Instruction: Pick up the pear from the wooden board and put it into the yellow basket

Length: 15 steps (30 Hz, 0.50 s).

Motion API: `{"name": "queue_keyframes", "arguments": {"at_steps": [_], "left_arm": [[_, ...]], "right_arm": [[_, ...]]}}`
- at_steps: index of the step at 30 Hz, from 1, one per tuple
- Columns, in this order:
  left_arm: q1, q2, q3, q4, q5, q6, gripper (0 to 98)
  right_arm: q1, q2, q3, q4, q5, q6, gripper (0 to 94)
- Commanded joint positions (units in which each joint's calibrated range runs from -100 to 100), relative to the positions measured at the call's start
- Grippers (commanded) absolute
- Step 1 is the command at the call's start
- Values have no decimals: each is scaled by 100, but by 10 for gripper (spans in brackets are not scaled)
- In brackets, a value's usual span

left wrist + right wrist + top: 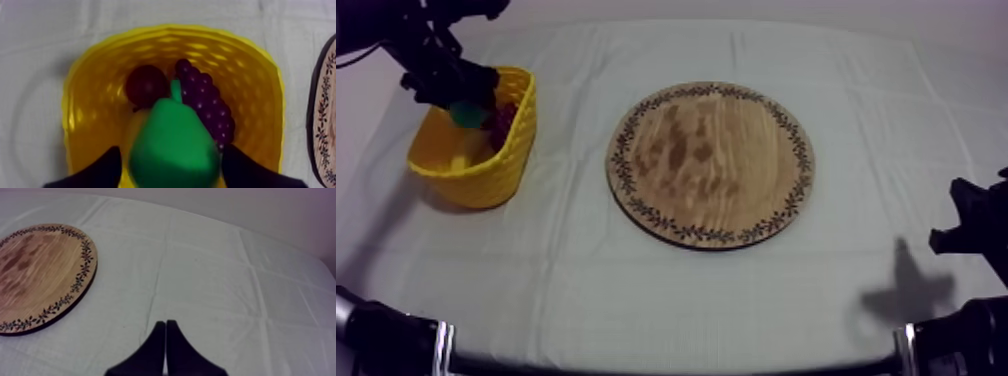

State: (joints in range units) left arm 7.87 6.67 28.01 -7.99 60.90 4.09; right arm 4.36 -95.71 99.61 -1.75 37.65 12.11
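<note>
Table under a grey-white cloth, creased in squares, pale wall behind.

Near right edge: the right gripper is parked low over bare cloth, fingers pressed together into a narrow wedge, nothing held. It is kept well apart from the work.

Middle of the table: the round wooden board with its patterned rim lies flat. Nothing is carried on it.

Toward the far left corner: the yellow basket stands upright. The left gripper is held above it, fingers opening around the green pear on both flanks, stem end pointed away from the wrist. The pear is being let go over the basket's opening, inside the line of the rim. Beneath it a bunch of grapes and a small red fruit are seen lying side by side on the basket floor.

Judged stage: carry done, release under way.

Risks noted:
- If the pear is dropped from height onto the rounded fruit below, a bounce over the rim is possible.
- If a finger is lowered onto or caught under the rim, the basket may be tipped or dragged.
- If the fingers are only part-opened, the pear may be lifted out again.
</note>
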Motion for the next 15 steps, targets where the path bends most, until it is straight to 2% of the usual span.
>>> {"name": "queue_keyframes", "arguments": {"at_steps": [1,4,9,15], "left_arm": [[12,-23,-33,-6,39,-11,897],[20,-54,-108,-15,44,-15,942],[-5,-134,-252,-22,28,65,954],[-47,-685,-239,0,-178,-8,818]], "right_arm": [[1,-5,5,2,1,-3,3],[1,-5,5,2,1,-3,3],[1,-5,5,2,1,-3,3],[1,-5,5,2,1,-3,3]]}}
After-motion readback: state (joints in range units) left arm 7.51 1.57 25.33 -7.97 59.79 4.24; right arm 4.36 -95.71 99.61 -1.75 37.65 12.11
